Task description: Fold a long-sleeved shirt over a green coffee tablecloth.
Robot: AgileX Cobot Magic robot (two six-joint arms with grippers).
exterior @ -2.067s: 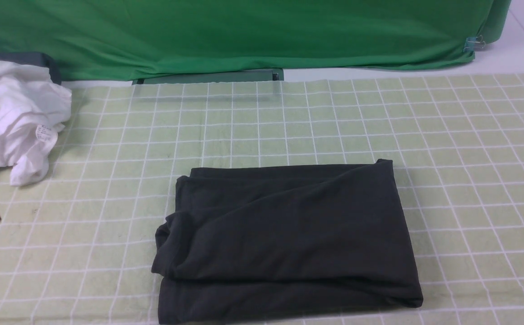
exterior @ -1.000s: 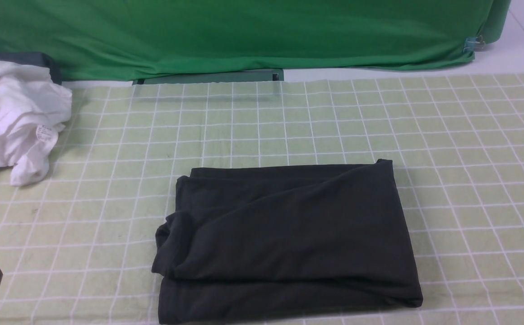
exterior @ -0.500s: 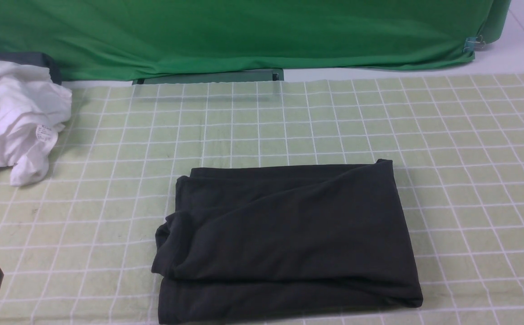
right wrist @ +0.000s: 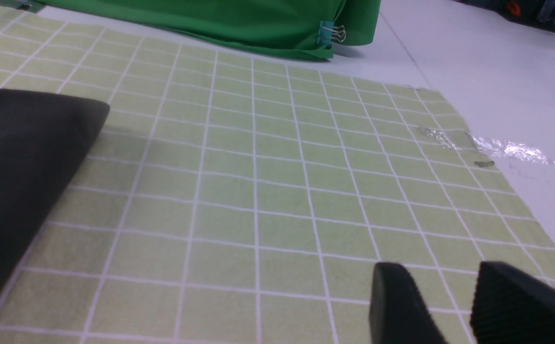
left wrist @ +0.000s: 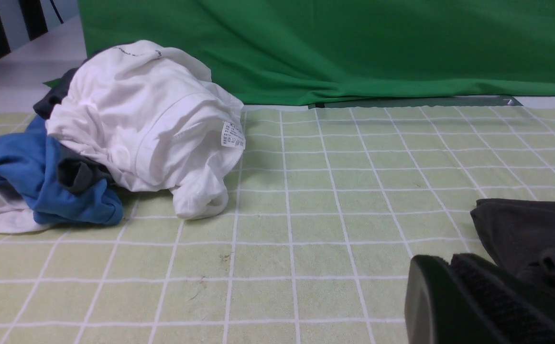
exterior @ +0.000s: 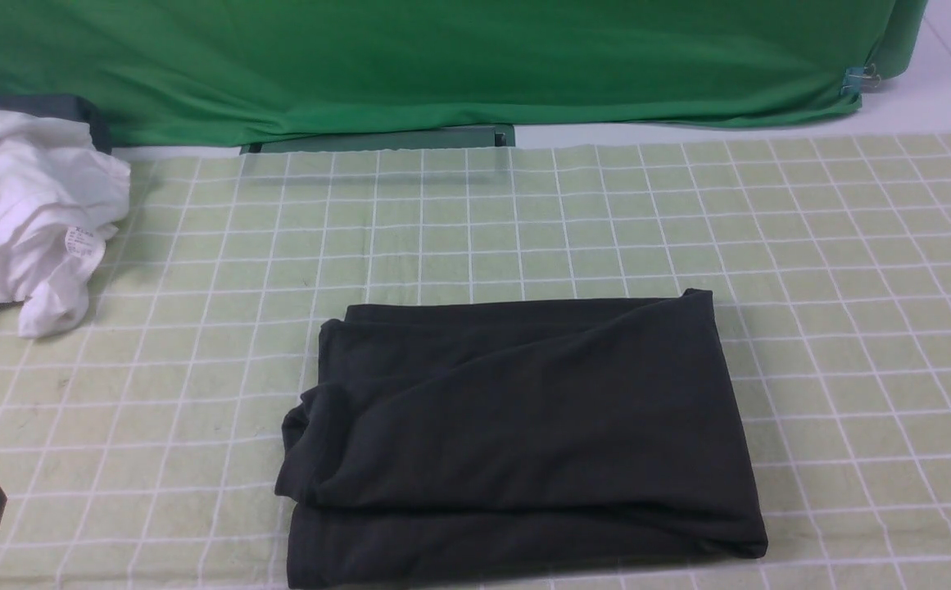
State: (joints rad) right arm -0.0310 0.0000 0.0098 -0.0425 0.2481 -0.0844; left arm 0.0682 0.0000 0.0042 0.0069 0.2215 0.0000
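Front view shows our shirt (exterior: pixel 516 434) lying folded mid-tablecloth (exterior: pixel 852 246), nothing holding it. Left gripper (left wrist: pixel 454 291) is pressed together, empty, beside the shirt; right gripper (right wrist: pixel 449 301) stands parted over bare cloth. We'd judge folding done: withdraw without snagging the edges.

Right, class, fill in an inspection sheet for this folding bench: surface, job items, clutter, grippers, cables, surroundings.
Surface: green coffee tablecloth, pale green with white grid, lying flat.
Job's things: long-sleeved shirt, dark, folded into a rough rectangle near the front edge; no print showing.
Clutter: white garment with a small label, heaped over a blue garment and something dark at the far left.
Grippers: left gripper shut, holding nothing, beside the shirt's left edge; right gripper parted, empty, low over bare cloth right of the shirt.
Cables: a thin black one at the far upper left.
Surroundings: plain green backdrop, binder clip at its right corner; tape on the tablecloth's right edge.
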